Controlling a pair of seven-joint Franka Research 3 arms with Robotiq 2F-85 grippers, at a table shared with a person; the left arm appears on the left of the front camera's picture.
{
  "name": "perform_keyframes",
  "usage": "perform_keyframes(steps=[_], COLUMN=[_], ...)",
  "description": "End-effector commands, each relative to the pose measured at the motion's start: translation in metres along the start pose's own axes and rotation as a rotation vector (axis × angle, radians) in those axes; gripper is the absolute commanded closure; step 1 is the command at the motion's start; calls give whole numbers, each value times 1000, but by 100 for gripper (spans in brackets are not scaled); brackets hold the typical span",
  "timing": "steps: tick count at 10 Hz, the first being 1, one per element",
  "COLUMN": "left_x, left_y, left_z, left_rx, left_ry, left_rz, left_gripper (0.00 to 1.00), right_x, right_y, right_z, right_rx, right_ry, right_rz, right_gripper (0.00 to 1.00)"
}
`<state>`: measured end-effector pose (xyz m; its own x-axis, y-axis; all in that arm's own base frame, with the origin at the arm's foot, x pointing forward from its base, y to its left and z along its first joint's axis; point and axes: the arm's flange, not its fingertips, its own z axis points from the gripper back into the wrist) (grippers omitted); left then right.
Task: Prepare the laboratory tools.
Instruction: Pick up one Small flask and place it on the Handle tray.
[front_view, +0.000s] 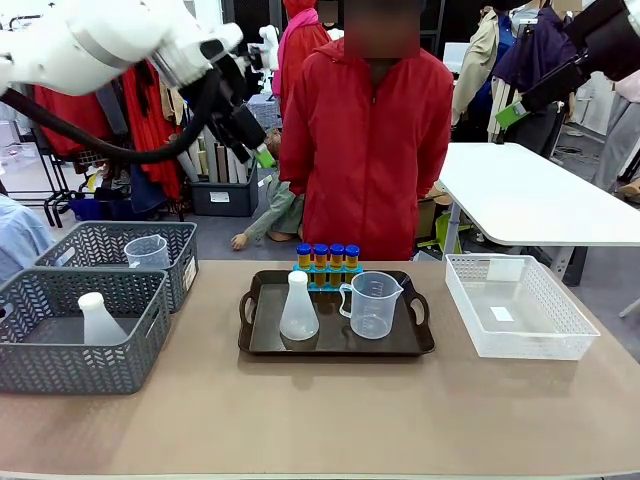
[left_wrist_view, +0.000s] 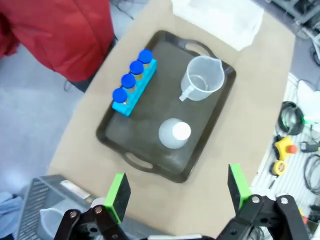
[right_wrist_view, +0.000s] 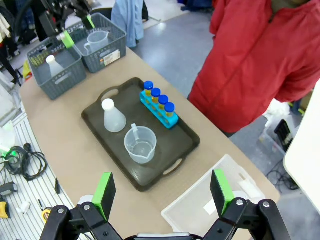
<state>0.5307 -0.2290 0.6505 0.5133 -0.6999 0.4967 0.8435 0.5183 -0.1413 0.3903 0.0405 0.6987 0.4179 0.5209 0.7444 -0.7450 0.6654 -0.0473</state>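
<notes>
A dark tray lies mid-table in front of a person in a red jacket. On it stand a translucent white conical flask, a clear measuring beaker and a small blue rack holding blue-capped orange tubes. My left gripper hangs high at the upper left, well above the table. Its wrist view shows the jaws open and empty over the tray. My right gripper is raised at the upper right; its own view shows it open and empty to the right of the tray.
Two grey baskets stand at the left: the near one holds another flask, the far one another beaker. A white mesh basket sits right of the tray. Bare tabletop runs along the front.
</notes>
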Motion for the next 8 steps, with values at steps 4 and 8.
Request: perform_keyframes(steps=[4, 8], left_x=[-39, -59], left_y=[-4, -8], left_z=[66, 78], left_rx=[51, 33], left_ry=[-189, -240], left_rz=[-106, -126], left_gripper=[0, 0], right_x=[1, 1], right_y=[-1, -1], right_z=[1, 1], right_rx=[10, 10], right_ry=[-10, -10], right_rz=[3, 3], right_gripper=[0, 0])
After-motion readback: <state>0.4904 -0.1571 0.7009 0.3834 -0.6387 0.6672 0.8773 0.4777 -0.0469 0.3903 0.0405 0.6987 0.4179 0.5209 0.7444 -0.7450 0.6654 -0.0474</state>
